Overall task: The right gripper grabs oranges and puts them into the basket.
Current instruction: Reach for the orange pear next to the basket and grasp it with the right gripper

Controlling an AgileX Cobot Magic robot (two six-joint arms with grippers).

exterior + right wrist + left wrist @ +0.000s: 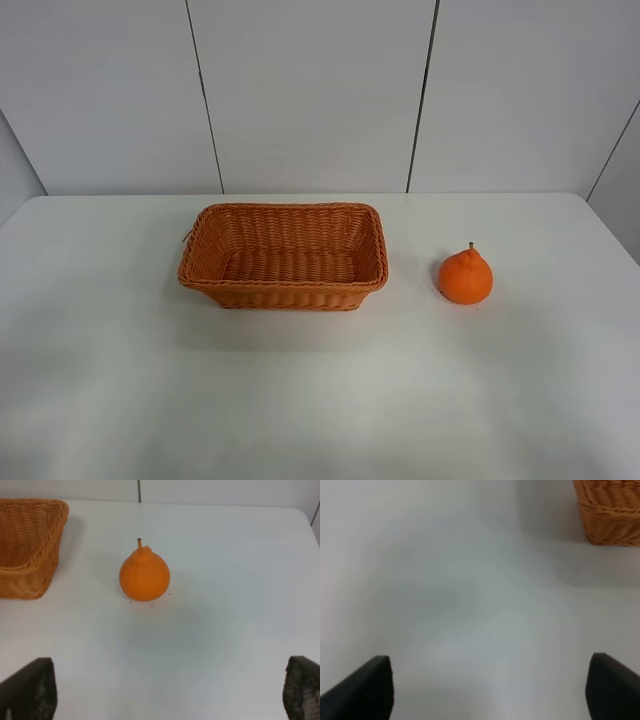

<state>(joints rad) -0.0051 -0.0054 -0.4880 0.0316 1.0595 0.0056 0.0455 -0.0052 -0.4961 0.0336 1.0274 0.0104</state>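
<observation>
A single orange (465, 276) with a knob top and short dark stem stands upright on the white table, right of the basket (283, 256). The wicker basket holds nothing. No arm shows in the exterior high view. In the right wrist view the orange (144, 576) sits ahead of my right gripper (167, 692), which is open, with its fingertips (31, 690) far apart and well short of the fruit; the basket (27, 545) is beside it. My left gripper (490, 687) is open over bare table, with a basket corner (610, 510) ahead.
The white table (300, 400) ends at a grey panelled wall (310, 90) behind. Its right edge (625, 250) runs well clear of the orange.
</observation>
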